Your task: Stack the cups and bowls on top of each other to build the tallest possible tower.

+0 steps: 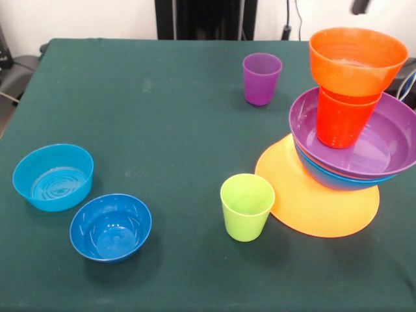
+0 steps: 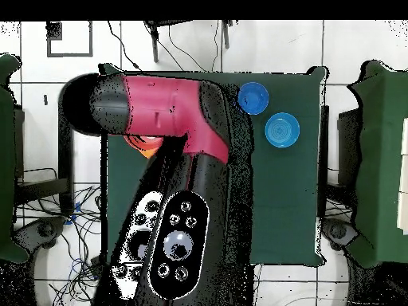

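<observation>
The tower stands at the right of the front view. Its base is a flat orange-yellow plate (image 1: pixel 318 205); on it sit a blue bowl (image 1: pixel 328 179) and a purple bowl (image 1: pixel 387 140), both leaning. Inside the purple bowl stands an orange cup (image 1: pixel 338 123), with a small orange bowl (image 1: pixel 356 58) on top. Loose on the cloth are a purple cup (image 1: pixel 262 78), a lime green cup (image 1: pixel 246 207), a light blue bowl (image 1: pixel 53 177) (image 2: pixel 282 130) and a dark blue bowl (image 1: pixel 110 226) (image 2: pixel 253 97). In the overhead view the red and black arm (image 2: pixel 171 119) covers the tower. The gripper shows in neither view.
A dark green cloth covers the table (image 1: pixel 143 117). The tower stands close to the table's right edge in the front view. Cables and chairs surround the table (image 2: pixel 295 207) in the overhead view.
</observation>
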